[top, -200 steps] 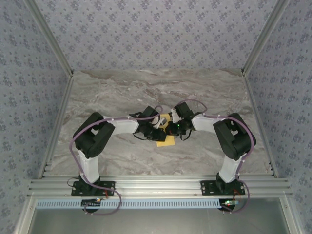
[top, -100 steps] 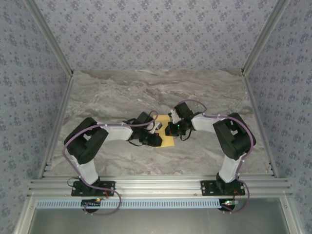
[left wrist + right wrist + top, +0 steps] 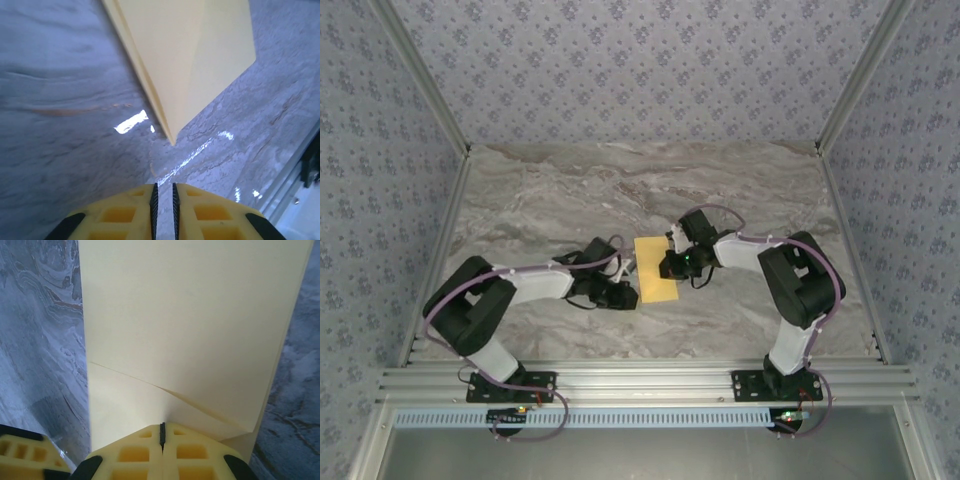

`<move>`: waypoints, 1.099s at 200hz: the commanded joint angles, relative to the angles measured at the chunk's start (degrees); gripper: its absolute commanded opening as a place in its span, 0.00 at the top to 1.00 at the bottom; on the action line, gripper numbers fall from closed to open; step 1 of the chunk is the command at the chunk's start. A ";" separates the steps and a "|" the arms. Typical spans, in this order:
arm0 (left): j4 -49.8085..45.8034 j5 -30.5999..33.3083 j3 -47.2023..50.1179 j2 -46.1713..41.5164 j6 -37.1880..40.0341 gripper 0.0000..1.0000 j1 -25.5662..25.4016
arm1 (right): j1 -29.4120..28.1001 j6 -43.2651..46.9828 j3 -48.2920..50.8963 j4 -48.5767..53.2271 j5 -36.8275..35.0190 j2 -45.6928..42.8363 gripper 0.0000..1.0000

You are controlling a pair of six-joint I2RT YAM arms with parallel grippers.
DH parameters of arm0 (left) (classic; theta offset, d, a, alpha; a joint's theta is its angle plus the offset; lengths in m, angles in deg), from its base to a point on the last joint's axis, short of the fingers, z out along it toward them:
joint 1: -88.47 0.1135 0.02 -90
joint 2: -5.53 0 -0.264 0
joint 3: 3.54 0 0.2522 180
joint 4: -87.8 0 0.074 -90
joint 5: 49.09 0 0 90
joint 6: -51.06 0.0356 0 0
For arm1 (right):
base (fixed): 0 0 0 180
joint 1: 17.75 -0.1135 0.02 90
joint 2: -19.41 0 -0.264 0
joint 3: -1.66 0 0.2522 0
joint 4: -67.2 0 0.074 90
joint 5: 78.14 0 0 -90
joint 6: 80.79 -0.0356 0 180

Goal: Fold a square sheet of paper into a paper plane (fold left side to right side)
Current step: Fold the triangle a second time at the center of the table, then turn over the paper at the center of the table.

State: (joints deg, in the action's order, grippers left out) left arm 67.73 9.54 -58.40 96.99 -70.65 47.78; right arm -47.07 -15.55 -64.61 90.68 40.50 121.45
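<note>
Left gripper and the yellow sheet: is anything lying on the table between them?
Nothing visible does. Only bare marble table lies between the left gripper and the nearest corner of the square sheet of paper; the two are apart.

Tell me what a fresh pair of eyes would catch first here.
The folded yellow sheet of paper lies at the middle of the grey marble table, bright against it. The right gripper, shut, sits on its right edge by a diagonal crease. The left gripper, jaws a slit apart and empty, points at a paper corner just ahead.
</note>
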 commanded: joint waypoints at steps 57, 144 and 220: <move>8.77 -4.57 -4.41 -1.30 -2.11 0.48 8.23 | 3.19 0.88 6.41 -2.17 -5.81 -16.31 0.46; 12.83 -10.30 -13.05 12.44 -2.35 0.52 7.42 | 4.33 0.26 12.19 -1.92 -4.06 -21.39 0.39; 8.15 -6.48 -13.31 11.29 0.46 0.86 6.58 | 4.14 -0.64 11.62 -3.46 -2.04 -19.28 0.34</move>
State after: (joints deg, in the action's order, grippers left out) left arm 78.48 1.45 -70.84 109.88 -72.46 54.42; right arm -42.67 -15.37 -53.05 88.23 36.76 101.30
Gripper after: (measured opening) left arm 0.180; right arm 0.642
